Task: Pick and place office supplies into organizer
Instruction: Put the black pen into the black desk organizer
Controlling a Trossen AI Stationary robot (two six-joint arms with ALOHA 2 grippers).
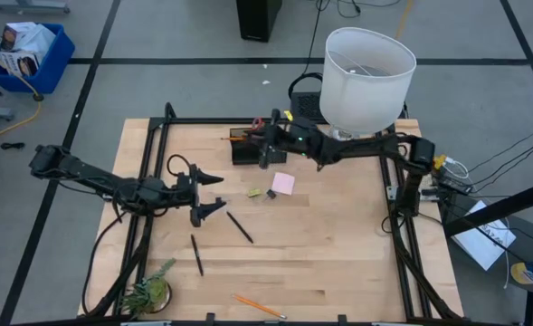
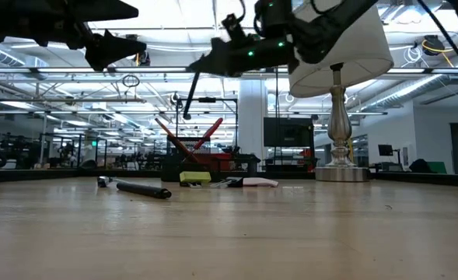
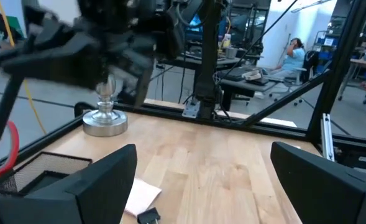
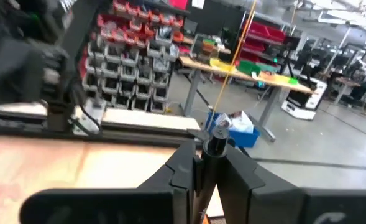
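From above, the organizer [image 1: 245, 147] is sitting at the table's [image 1: 338, 254] far edge, beside the lamp [image 1: 367, 77]. The right gripper [image 1: 266, 152] is hanging right over the organizer, its fingers pinched together on a black pen [image 1: 265, 156]. The left gripper [image 1: 210, 193] is hovering well short of the organizer, fingers spread wide and gripping nothing. A pink sticky-note pad [image 1: 283, 183] and a yellow-green eraser [image 1: 255, 193] are lying just in front of the organizer; two more black pens [image 1: 240, 227] and an orange pencil [image 1: 258, 306] are lying farther from it, and a small plant [image 1: 148, 292] is standing at the corner farthest from it

At table height, the organizer [image 2: 190, 164] is showing red scissors [image 2: 183, 140] sticking up out of it, with the held pen [image 2: 190, 97] dangling above it

The left wrist camera is showing its own fingers [image 3: 99, 183] standing apart, the organizer's mesh wall [image 3: 46, 171] beside the lamp base [image 3: 105, 119]

The right wrist camera is showing its fingers [image 4: 183, 171] closing tightly around the pen's end [image 4: 217, 140]
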